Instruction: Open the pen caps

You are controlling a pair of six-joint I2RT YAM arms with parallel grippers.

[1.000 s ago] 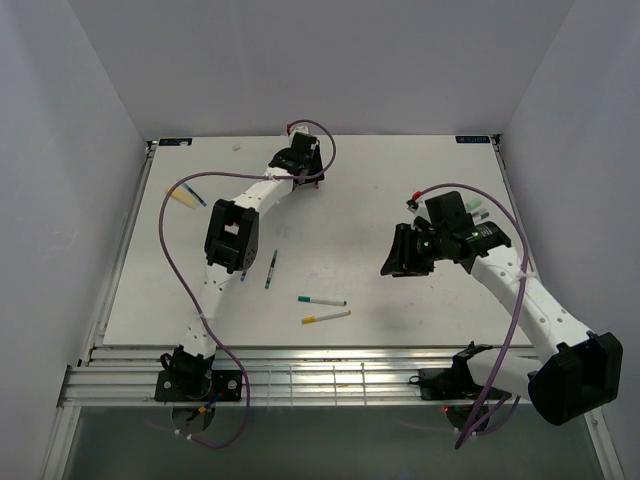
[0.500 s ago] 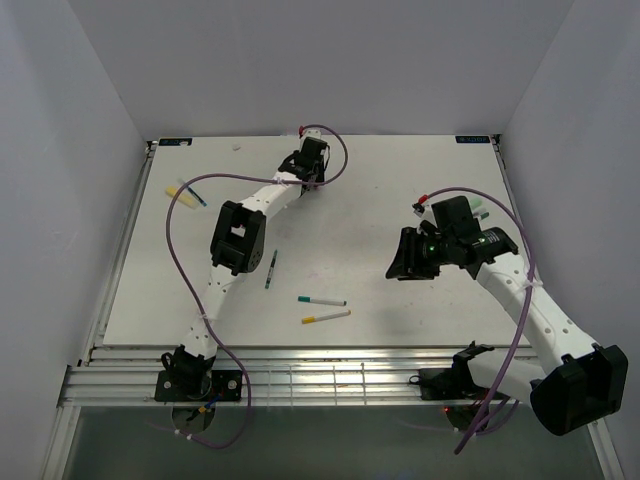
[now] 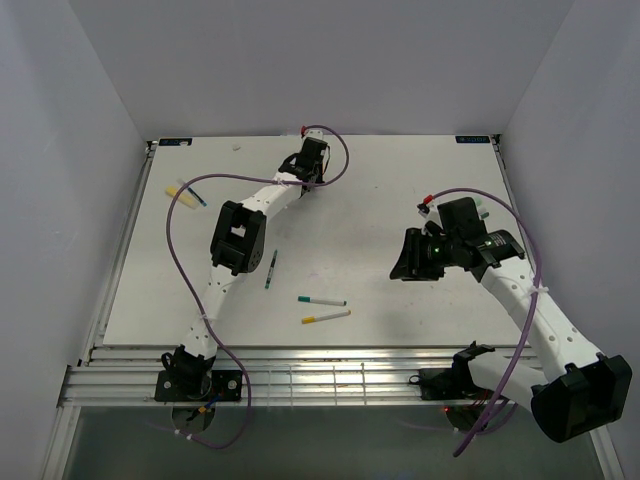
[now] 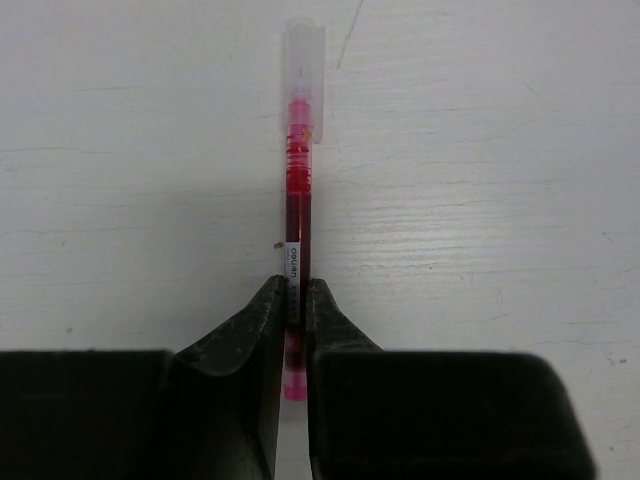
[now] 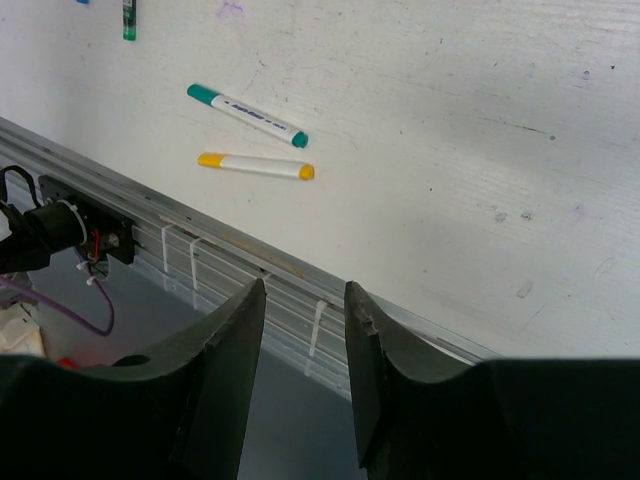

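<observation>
Since a second ago the right arm has swung a little to the right. The left arm has reached slightly farther across the table (image 3: pixel 380 190) and has held there for the last half second. The left gripper (image 4: pixel 292 290) sits at the far middle of the table, its jaws pinched on the red pen (image 4: pixel 297 200) low on the barrel, close to the tail end. That pen lies flat on the white surface, pointing away from the wrist camera, with its clear cap (image 4: pixel 304 52) on at the far end. The right gripper (image 5: pixel 303 292) hovers over the right half of the table with its fingers apart and nothing between them. Left of it, toward the near edge, lies a green pen (image 3: pixel 322 300) with a white barrel and its green cap on. Just nearer lies a yellow pen (image 3: pixel 327 317), white-bodied with yellow ends; the two are close but apart. Farther left a dark pen (image 3: pixel 270 270) lies beside the left arm. At the far left a highlighter (image 3: pixel 181 193) lies against another dark stick; whether they cross I cannot tell. A metal rail (image 3: pixel 330 358) runs along the near edge.
</observation>
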